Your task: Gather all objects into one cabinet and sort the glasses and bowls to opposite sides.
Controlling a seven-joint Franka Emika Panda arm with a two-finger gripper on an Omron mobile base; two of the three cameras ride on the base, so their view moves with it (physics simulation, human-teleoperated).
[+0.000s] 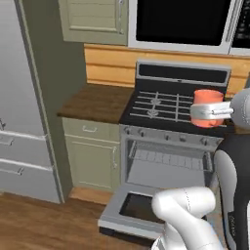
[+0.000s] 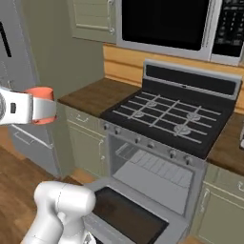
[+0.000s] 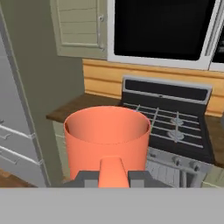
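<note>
Kitchen backdrop of a black gas stove [image 1: 171, 107], its oven door [image 1: 141, 207] dropped open, a wooden counter [image 1: 95, 101] at nine o'clock of it and a microwave [image 1: 183, 22] above. From the hand view the orange-red mug [image 3: 106, 138] looks empty, its handle [image 3: 113, 171] pinched between the gripper [image 3: 113, 177] jaws — the base views show it held upright in mid-air, with the mug in front of the stove's left end and the counter beside it. A panelled-door cabinet [image 1: 95, 19] hangs at eleven o'clock.

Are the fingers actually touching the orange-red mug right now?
Touching. In the hand view the fingers sit against both sides of the orange-red mug's handle, no gap visible.
</note>
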